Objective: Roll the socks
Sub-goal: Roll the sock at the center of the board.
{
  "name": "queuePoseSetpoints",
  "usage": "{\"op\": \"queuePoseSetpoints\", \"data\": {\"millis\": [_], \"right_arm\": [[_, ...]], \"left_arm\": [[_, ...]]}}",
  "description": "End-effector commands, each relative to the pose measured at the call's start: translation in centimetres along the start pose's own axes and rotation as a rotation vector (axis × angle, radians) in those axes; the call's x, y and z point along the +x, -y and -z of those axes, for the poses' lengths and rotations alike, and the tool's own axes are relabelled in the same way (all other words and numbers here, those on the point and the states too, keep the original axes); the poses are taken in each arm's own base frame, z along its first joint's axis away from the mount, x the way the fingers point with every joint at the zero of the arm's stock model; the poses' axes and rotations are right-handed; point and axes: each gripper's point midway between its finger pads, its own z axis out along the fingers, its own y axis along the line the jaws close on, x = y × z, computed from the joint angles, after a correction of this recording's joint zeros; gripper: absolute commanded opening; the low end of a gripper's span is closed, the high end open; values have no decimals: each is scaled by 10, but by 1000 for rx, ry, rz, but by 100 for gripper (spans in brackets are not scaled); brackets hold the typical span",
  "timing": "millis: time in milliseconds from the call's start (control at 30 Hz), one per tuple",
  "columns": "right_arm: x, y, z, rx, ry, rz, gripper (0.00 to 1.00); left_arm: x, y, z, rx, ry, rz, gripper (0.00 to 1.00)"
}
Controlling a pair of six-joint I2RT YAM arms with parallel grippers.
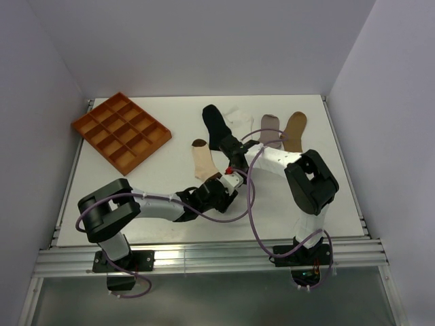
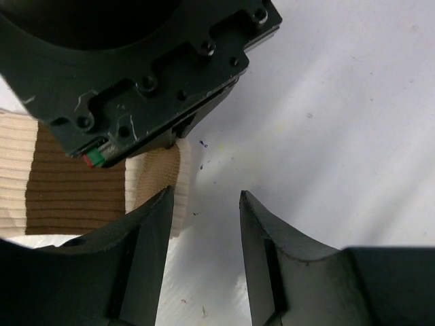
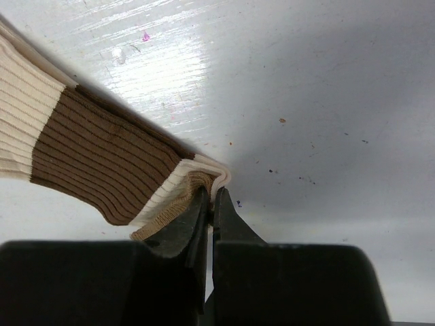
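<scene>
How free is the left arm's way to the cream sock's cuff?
Probably yes: the open left gripper is right beside the cream sock, at its cuff. Only the right gripper, shut on the cuff's corner, crowds the space.

Bright even lt; table [image 3: 170, 27] glare; wrist cams poss. soft.

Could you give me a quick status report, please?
Right pincer shut on cuff edge of cream sock. Left pincer open, empty, beside the cuff. Right pincer's body overhangs the cuff, crowding the left.

White-and-black arms [image 1: 155, 204], looping purple cables [image 1: 252, 204], scuffed matte black fingers [image 2: 144, 261]
</scene>
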Motion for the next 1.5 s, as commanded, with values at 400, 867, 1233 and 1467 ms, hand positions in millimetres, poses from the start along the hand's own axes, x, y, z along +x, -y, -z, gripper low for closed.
{"op": "queuePoseSetpoints", "data": {"millis": [400,867,1233,1467], "right_arm": [[8,6,-17,26,-42,13,0],[8,3,-17,10,-42,19,0],[7,3,-17,8,-40,20,0],[7,4,-18,4,-37,22,0]], "left_arm": [[-10,-15,-5,-113,7,3,48],[-34,-18,11,-122,73,22,53],[-10,-22,0,-151,9,13,50],[7,-28,-5,-183,-38,7,49]]}}
